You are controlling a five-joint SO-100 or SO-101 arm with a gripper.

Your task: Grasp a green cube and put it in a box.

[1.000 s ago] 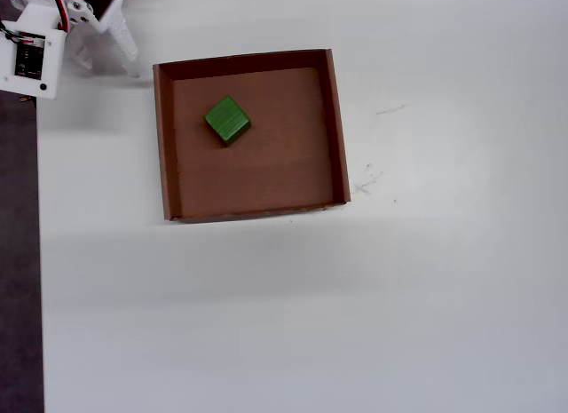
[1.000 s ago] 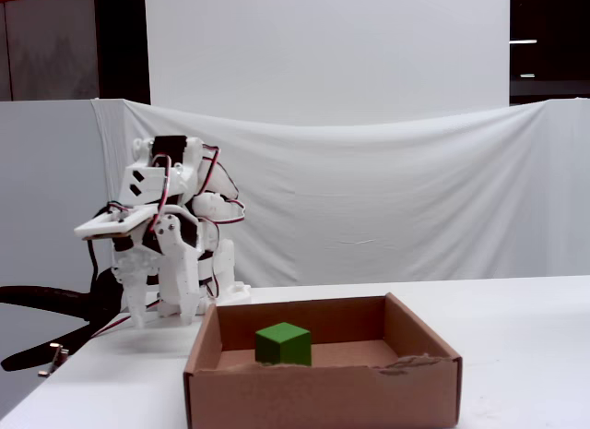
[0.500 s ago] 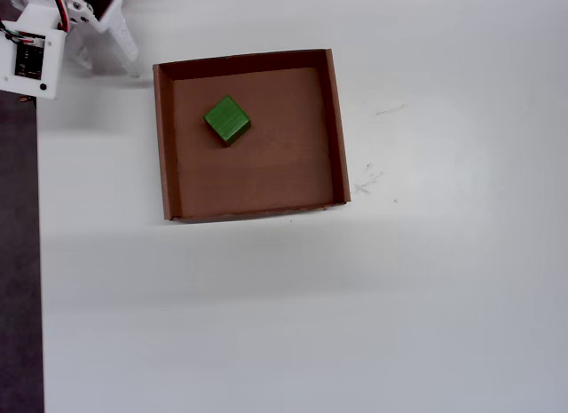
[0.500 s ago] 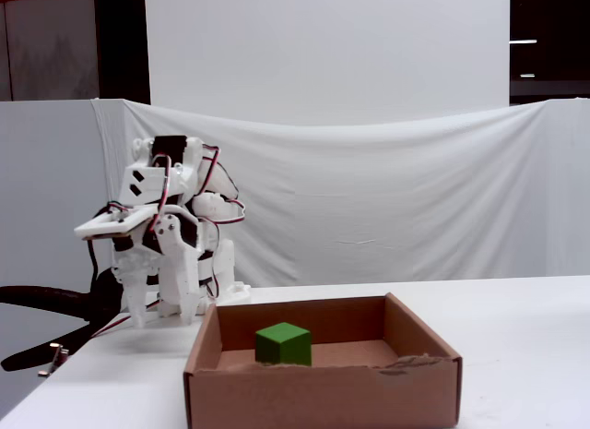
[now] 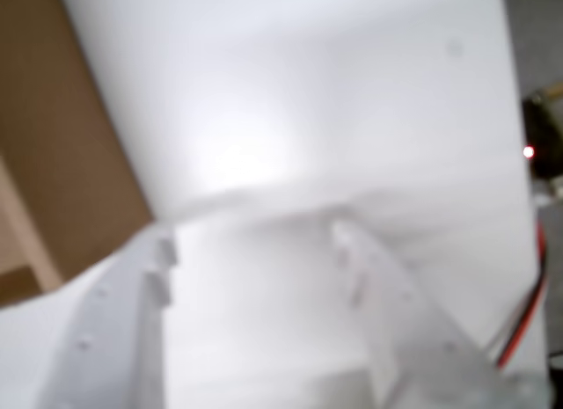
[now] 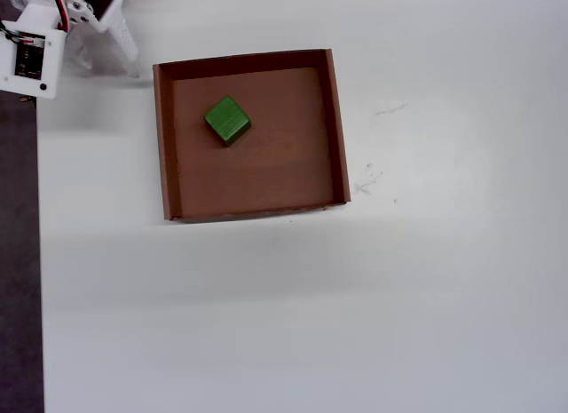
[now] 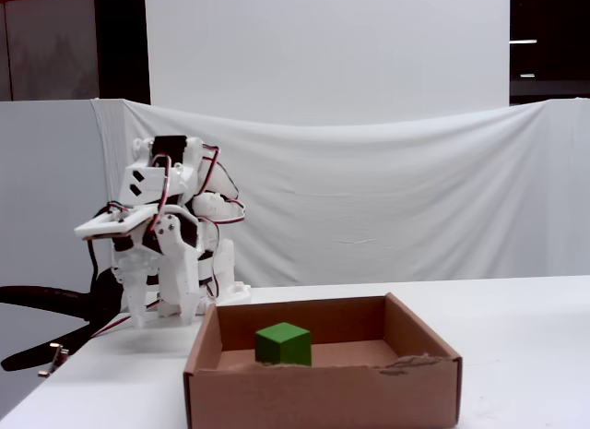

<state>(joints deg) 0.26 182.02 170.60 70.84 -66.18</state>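
The green cube point(image 6: 227, 120) lies inside the brown cardboard box point(image 6: 161, 138), in its upper left part, and shows there in the fixed view too point(image 7: 283, 343). The box point(image 7: 323, 392) stands on the white table. My gripper point(image 6: 108, 65) is folded back by the arm's base, just outside the box's upper left corner and apart from the cube. In the blurred wrist view its two white fingers point(image 5: 154, 268) stand wide apart around my gripper point(image 5: 251, 237) with nothing between them, over white table. A brown corner of the box point(image 5: 53, 145) is at the left. The cube is out of the wrist view.
The table's left edge borders a dark strip point(image 6: 18, 253) in the overhead view. A white cloth backdrop point(image 7: 387, 189) hangs behind the table. Red wires point(image 5: 523, 325) and a lit red LED point(image 5: 528, 151) show at the wrist view's right.
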